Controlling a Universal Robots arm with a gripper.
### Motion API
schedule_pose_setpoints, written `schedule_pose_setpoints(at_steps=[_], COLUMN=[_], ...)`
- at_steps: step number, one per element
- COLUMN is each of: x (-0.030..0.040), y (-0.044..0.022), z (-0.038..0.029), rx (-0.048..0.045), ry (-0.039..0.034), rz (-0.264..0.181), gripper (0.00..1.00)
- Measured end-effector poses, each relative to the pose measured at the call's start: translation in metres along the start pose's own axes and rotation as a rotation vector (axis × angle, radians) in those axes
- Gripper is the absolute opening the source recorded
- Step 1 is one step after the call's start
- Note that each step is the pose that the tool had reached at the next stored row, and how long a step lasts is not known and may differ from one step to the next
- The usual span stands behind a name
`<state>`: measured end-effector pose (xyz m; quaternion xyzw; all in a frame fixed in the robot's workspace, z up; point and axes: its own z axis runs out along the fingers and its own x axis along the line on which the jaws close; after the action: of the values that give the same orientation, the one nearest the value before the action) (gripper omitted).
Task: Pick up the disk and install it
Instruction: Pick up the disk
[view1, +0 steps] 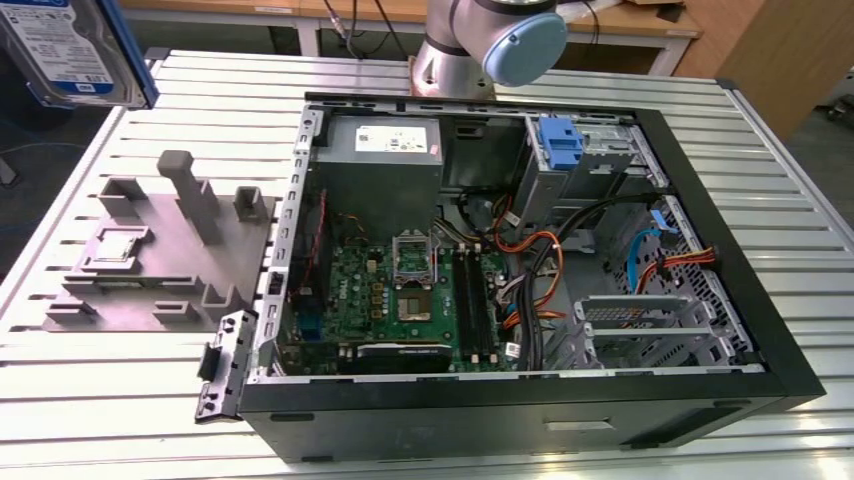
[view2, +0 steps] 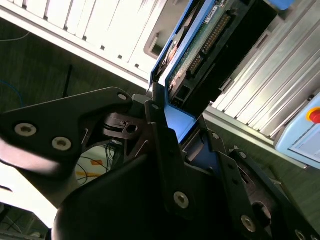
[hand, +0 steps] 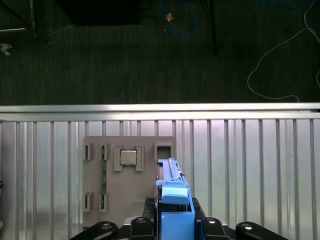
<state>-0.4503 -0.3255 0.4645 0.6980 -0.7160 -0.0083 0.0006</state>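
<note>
- Gripper (hand: 175, 212) (view2: 182, 127) is closest in both wrist views, its black jaws clamped on the disk (hand: 172, 175) (view2: 200, 45), one on each side of its blue plastic end.
- Held on edge, the disk shows a green circuit board and a row of connector pins in the second wrist view.
- Seen from the exterior view, the disk (view1: 67, 45) hangs close to the lens at that view's far left, label facing out, high above the table (view1: 747, 120) and well apart from the computer case (view1: 561, 420).
- Below the disk in the first wrist view lies a grey holder plate (hand: 130, 190) (view1: 160, 270) on the slatted table, with a small square chip (hand: 128, 158) (view1: 118, 243) seated in one pocket.
- Just beside the plate, on the exterior view's right, the open computer case lies on its side, showing a green circuit board (view1: 400, 295) and orange and black cables.
- At the case's far corner a blue bracket (view1: 562, 140) stands in the drive bay.
- Beyond the case rises the grey arm (view1: 487, 40).
</note>
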Motion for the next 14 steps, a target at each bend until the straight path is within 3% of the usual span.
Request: schedule_pose_setpoints(at_steps=[9,14], x=[0.0,-0.0001], y=[-0.002,-0.0019], z=[-0.0008,-0.0093], rx=[-0.0001,0.0], ry=[0.0,0.0], rz=[0.0,-0.01], gripper=[0.36,0.36])
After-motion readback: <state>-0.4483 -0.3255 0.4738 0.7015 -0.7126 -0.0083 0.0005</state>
